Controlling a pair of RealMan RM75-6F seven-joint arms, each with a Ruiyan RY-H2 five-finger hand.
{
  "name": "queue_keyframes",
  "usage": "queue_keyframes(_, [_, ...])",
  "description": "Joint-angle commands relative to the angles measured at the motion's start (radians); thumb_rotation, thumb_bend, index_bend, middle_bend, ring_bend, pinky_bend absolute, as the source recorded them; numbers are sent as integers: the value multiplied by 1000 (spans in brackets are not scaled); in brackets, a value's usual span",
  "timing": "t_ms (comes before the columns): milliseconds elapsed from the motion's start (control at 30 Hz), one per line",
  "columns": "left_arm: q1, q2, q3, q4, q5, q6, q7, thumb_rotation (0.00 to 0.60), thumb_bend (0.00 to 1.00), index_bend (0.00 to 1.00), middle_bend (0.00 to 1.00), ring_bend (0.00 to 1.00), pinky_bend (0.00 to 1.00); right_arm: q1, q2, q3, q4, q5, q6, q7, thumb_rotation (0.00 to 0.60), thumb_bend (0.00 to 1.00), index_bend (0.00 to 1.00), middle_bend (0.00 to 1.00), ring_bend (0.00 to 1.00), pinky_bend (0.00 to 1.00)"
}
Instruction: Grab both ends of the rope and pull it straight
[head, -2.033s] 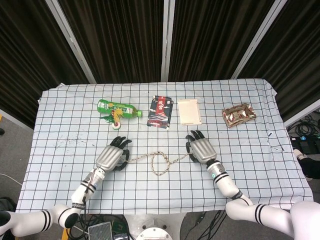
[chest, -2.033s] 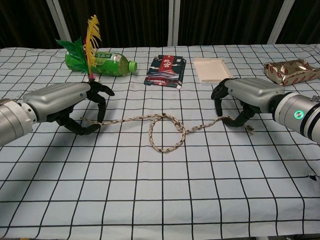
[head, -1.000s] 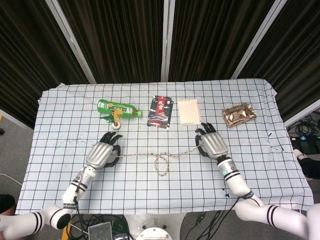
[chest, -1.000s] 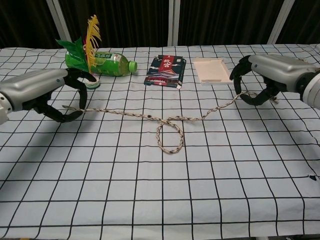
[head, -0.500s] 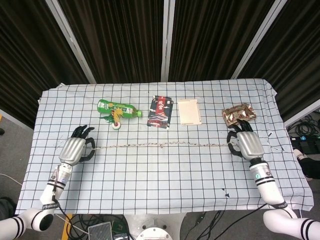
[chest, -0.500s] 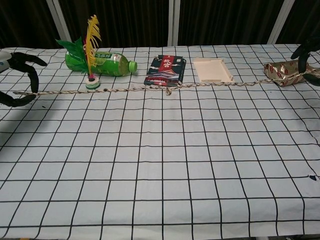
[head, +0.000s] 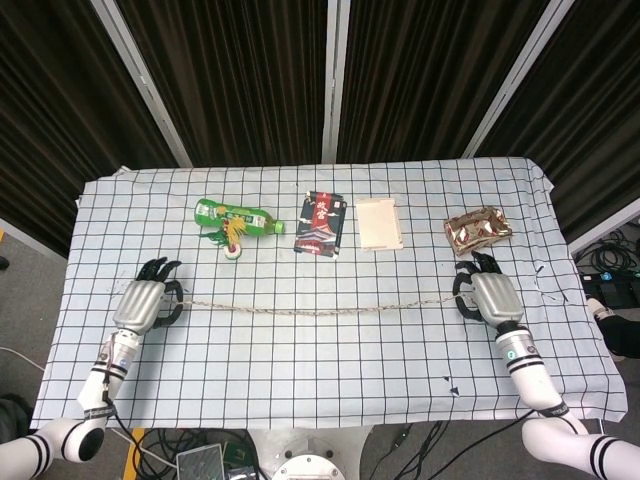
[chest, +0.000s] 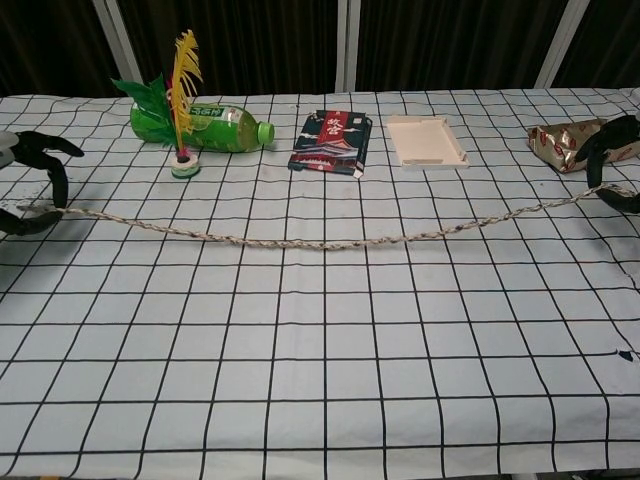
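Observation:
The braided rope (head: 310, 311) (chest: 320, 243) lies across the checked tablecloth in one long line with a shallow sag in the middle and no loop. My left hand (head: 140, 302) (chest: 30, 185) pinches its left end near the table's left side. My right hand (head: 486, 296) (chest: 612, 160) holds the right end near the right side, just in front of the foil snack bag. In the chest view both hands are cut off by the frame edges.
Along the far half stand a lying green bottle (head: 234, 217), a feathered shuttlecock (chest: 181, 110), a dark packet (head: 322, 223), a white tray (head: 379, 222) and a crinkled foil bag (head: 477, 229). The table's edges are close to both hands.
Over two seconds the hands moved far apart, undoing the rope's loop. In the last half second both hands came slightly toward me and the taut rope slackened into a shallow curve.

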Motion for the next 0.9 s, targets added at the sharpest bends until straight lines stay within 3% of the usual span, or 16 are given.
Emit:
queue_keyframes(33, [1, -6, -1, 12, 0, -7, -9, 600, 404, 582, 109, 0, 0, 3, -16, -2, 23, 4, -11, 2, 600, 576, 673, 229, 0, 0])
queue_keyframes(433, [-1, -27, -4, 47, 6, -29, -25, 600, 402, 578, 109, 0, 0, 5, -72, -40, 133, -63, -17, -2, 600, 570, 646, 216, 0, 0])
queue_keyframes(633, [-1, -32, -7, 58, 3, -38, -26, 600, 401, 572, 109, 0, 0, 13, -86, -52, 179, -91, -31, -4, 600, 522, 617, 198, 0, 0])
queue_keyframes(767, [-1, -32, -5, 59, 2, -50, -27, 600, 401, 529, 109, 0, 0, 11, -95, -58, 194, -97, -34, -18, 600, 463, 533, 172, 0, 0])
queue_keyframes(900, [-1, -28, -2, 54, -1, -62, -25, 600, 390, 414, 100, 0, 0, 5, -98, -60, 196, -99, -31, -18, 600, 372, 388, 143, 0, 0])
